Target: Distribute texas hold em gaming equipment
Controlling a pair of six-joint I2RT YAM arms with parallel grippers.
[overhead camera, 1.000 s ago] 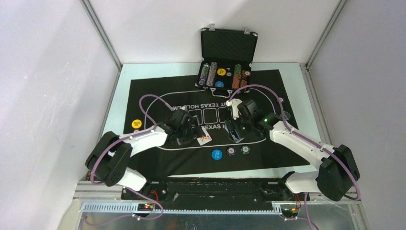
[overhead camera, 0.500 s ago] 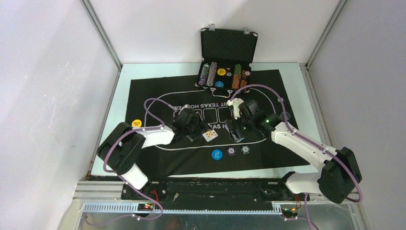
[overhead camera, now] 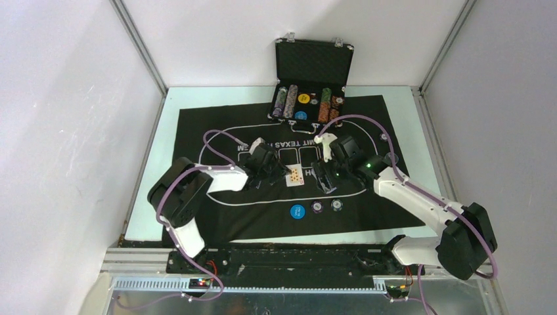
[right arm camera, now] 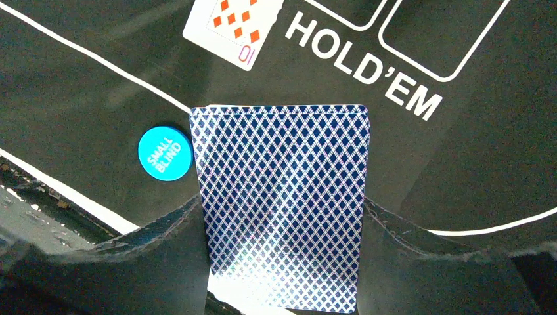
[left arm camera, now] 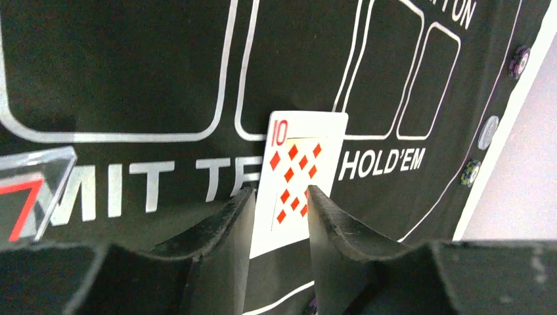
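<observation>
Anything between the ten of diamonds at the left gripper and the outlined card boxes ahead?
Nothing visible. Only bare mat lies between the ten of diamonds and the card boxes, which look empty in the left wrist view.

Left wrist: ten of diamonds (left arm camera: 295, 164) lower corners hidden behind left gripper (left arm camera: 280, 190); gripped or merely flanked, unclear. Clear piece (left arm camera: 33, 184) cut at 9 o'clock. Right wrist: blue-backed deck (right arm camera: 282, 197) cut at 6 o'clock. Top: chips (overhead camera: 337, 205) unreadable.

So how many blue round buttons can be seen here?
2. The SMALL BLIND button lies on the mat, beside a purple chip; a second blue button sits in the open case. Others may be hidden.
</observation>
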